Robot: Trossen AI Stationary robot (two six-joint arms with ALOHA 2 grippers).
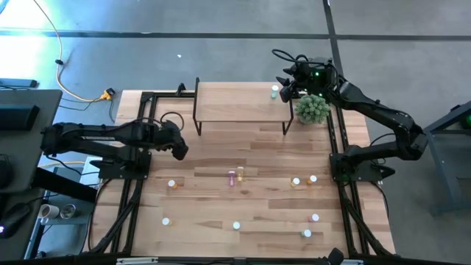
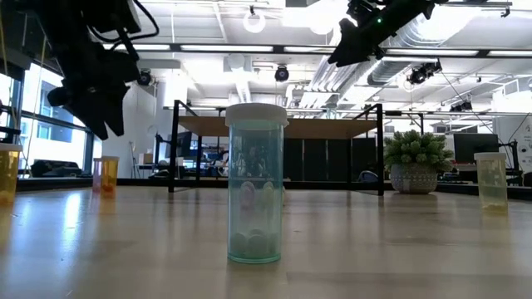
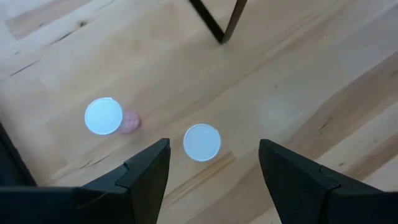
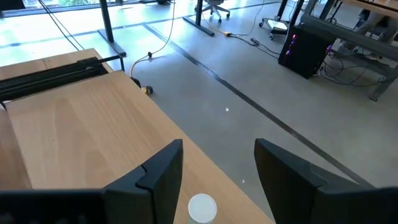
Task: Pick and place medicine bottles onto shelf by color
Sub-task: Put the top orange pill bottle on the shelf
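Observation:
The shelf [image 1: 239, 99] stands at the table's far side; one pale green bottle [image 1: 275, 90] stands upright on its right end. My right gripper [image 4: 217, 171] hovers open just above this bottle's white cap [image 4: 202, 207], a finger on either side, apart from it. My left gripper [image 3: 214, 171] hangs open over the table's left middle [image 1: 179, 149], pointing steeply down toward a pink bottle [image 3: 106, 117] and a second white-capped bottle [image 3: 202, 142], both upright on the table. Several more bottles, among them an orange one [image 1: 171, 184], stand across the near half.
A small green plant [image 1: 313, 109] in a pot stands beside the shelf's right end, under my right arm. A teal bottle [image 2: 256, 183] stands close to the low camera. The shelf's black leg [image 3: 217, 22] lies beyond the left gripper. Black frame rails [image 1: 132, 199] run along both table sides.

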